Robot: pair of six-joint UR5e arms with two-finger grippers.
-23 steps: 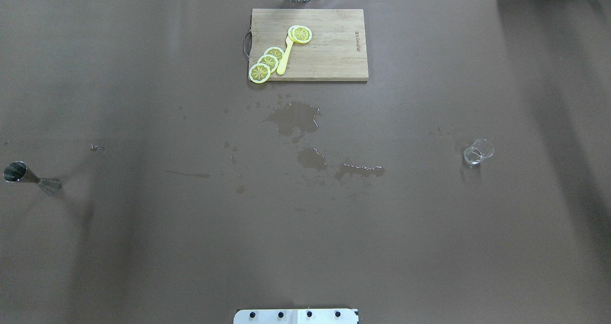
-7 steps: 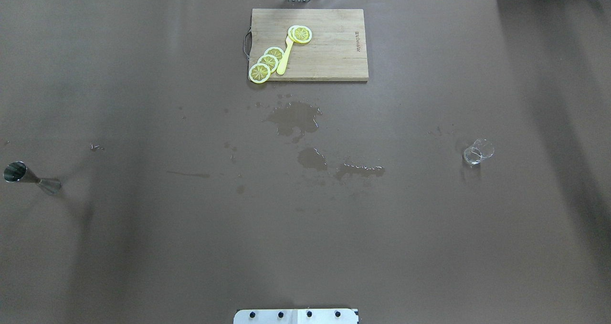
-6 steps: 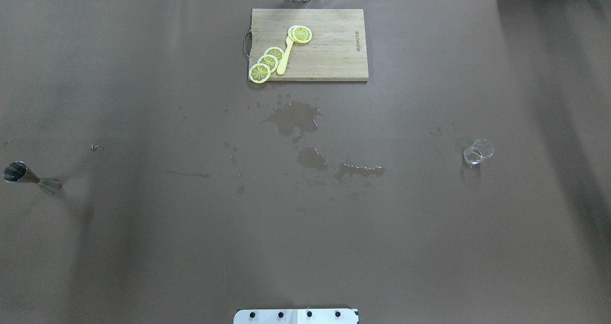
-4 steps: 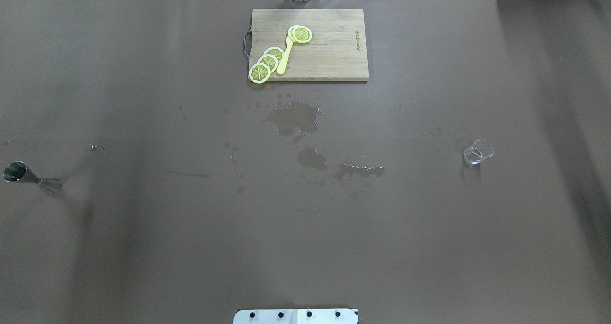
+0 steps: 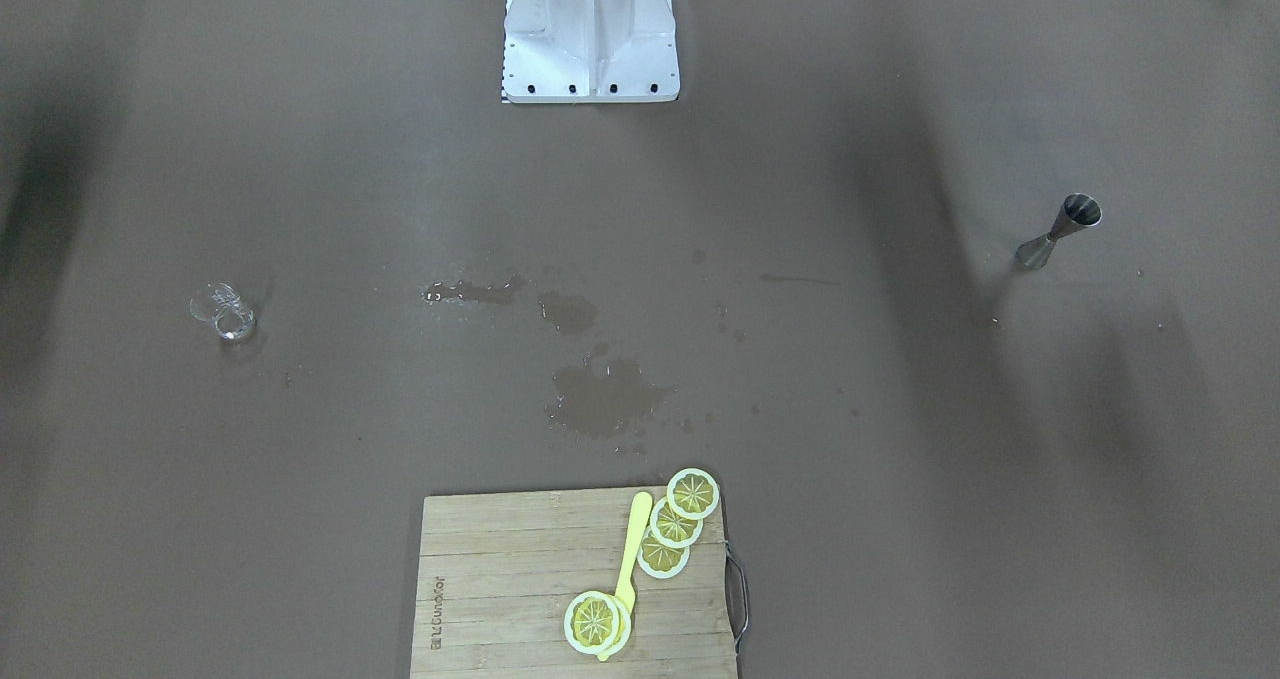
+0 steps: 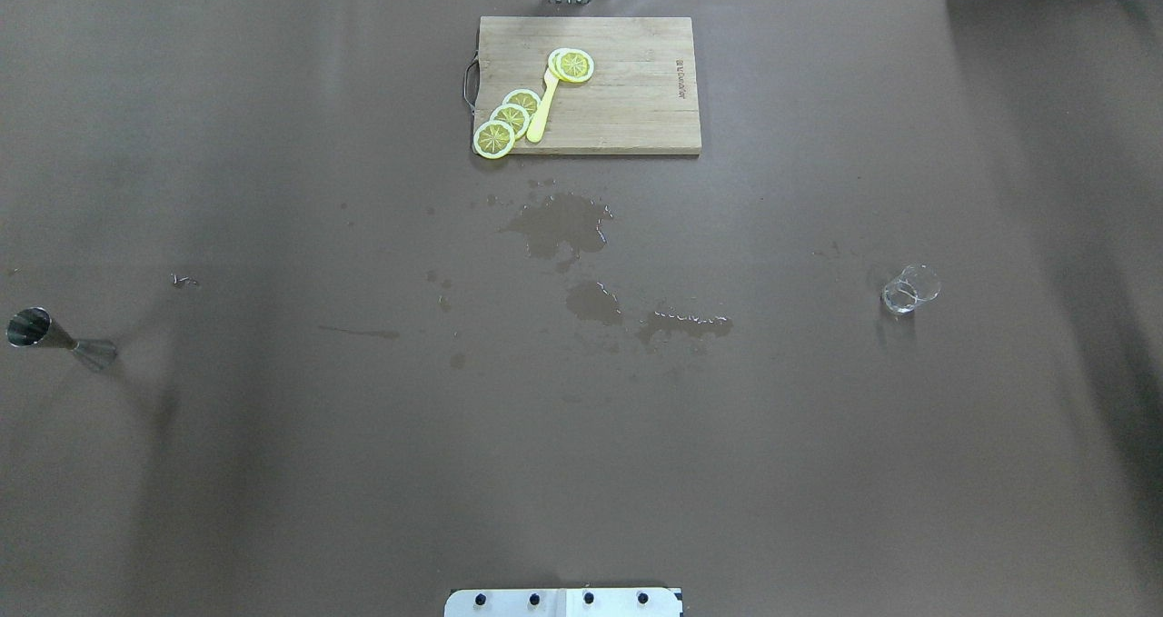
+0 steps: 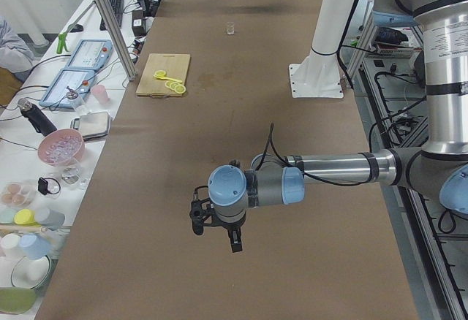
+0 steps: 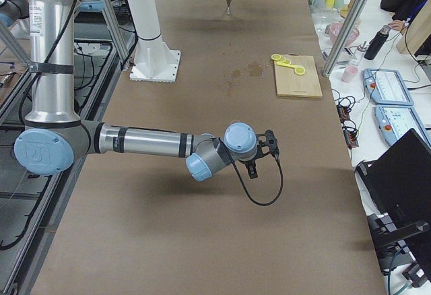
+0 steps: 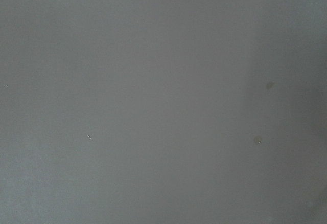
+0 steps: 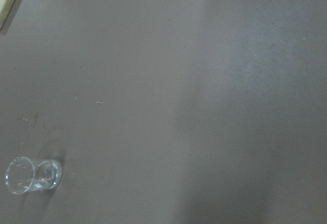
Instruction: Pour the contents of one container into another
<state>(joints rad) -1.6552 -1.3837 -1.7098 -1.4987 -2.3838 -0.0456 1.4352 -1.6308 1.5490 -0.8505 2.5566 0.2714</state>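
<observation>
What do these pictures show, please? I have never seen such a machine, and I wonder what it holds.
This is a robot with two arms at a brown table. Two pictures look down from above, two look along the table from its ends, two come from wrist cameras. The left gripper and right gripper hang above the table and hold nothing. On it are a clear glass tumbler, a steel jigger, wet patches and a wooden cutting board with lemon slices.
</observation>
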